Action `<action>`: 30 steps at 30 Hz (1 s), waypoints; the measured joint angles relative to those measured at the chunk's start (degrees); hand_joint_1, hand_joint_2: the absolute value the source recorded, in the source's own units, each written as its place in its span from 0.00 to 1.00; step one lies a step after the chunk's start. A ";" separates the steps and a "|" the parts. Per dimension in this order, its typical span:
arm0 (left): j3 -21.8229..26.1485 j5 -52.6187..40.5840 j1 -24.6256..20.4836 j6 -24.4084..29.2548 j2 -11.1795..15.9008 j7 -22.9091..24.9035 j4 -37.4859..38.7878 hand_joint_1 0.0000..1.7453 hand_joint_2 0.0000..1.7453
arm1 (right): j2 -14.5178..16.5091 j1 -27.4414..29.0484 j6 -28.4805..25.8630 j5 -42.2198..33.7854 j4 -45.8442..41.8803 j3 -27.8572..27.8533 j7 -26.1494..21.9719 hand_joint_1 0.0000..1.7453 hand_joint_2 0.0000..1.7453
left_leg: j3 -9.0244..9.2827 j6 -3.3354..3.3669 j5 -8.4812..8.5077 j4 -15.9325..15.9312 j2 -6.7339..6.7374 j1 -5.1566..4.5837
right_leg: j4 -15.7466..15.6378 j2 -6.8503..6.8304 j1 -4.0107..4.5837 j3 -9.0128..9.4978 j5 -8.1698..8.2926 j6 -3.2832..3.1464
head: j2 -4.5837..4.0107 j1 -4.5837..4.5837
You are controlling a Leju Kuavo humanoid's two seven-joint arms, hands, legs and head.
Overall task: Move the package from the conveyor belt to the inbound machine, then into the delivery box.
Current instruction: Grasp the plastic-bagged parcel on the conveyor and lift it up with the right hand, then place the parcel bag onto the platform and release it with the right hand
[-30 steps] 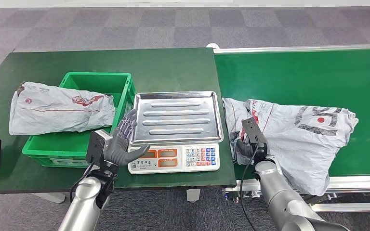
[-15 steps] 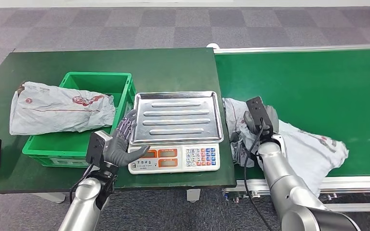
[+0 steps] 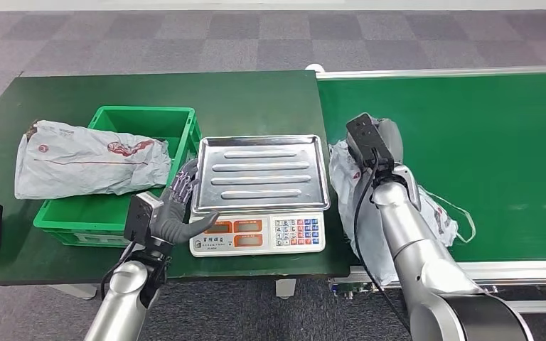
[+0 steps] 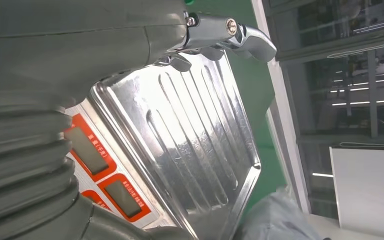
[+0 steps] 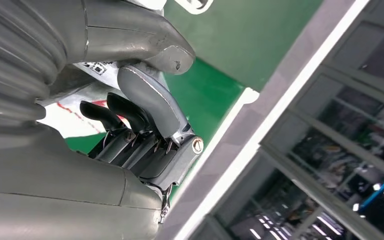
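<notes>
Package (image 3: pixel 370 220) hangs, apparently gripped by right hand (image 3: pixel 386 142), mostly hidden.

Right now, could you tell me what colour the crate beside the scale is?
The crate is bright green, clearest in the head view.

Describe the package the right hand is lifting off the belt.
The package is a soft grey-white plastic mailer with red and dark printing, crumpled and bunched. The right robot hand grips its upper end, so it hangs partly raised, draping down beside the arm. Its lower part lies on the green belt by the scale, one edge trailing over the belt's near rim.
</notes>
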 joint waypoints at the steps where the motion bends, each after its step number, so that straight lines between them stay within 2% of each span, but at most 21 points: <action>1: 0.02 0.01 -0.01 0.03 0.06 -0.07 0.01 0.00 1.00 | 0.20 -0.29 0.06 -0.04 -0.27 0.58 0.26 1.00 1.00 | 0.00 0.00 0.00 0.00 0.00 0.00 | 0.00 0.00 0.00 0.00 0.00 0.00 | 0.00 0.00; 12: 0.21 -0.50 -0.19 1.70 0.18 -0.97 0.14 0.00 1.00 | 3.92 -5.98 1.26 0.46 -1.18 8.59 4.70 1.00 1.00 | 0.01 -0.01 0.01 0.00 0.01 0.02 | 0.01 0.02 0.02 -0.01 0.00 -0.01 | 0.00 -0.01; 19: 1.04 -1.61 -1.20 3.49 0.32 -1.31 0.14 0.00 1.00 | 8.36 -7.08 4.12 2.26 -1.18 15.19 5.09 1.00 1.00 | 0.02 -0.02 0.01 0.00 0.09 0.05 | 0.02 0.08 0.05 -0.04 -0.01 -0.02 | 0.00 -0.02; 26: 1.52 -1.83 -3.18 3.10 0.32 -1.36 0.68 0.00 1.00 | 11.51 -6.29 5.40 -3.18 -2.73 24.62 6.84 0.98 1.00 | 0.02 -0.03 0.02 0.00 0.08 0.09 | 0.02 0.07 0.09 -0.04 -0.03 -0.05 | 0.00 0.00; 30: 1.52 -2.15 -4.68 3.05 0.26 -1.35 1.54 0.00 1.00 | 12.01 -5.74 6.25 -5.57 -3.34 28.43 6.91 0.00 1.00 | 0.02 -0.03 0.02 0.00 0.07 0.09 | 0.02 0.06 0.09 -0.03 -0.03 -0.05 | 0.00 -0.01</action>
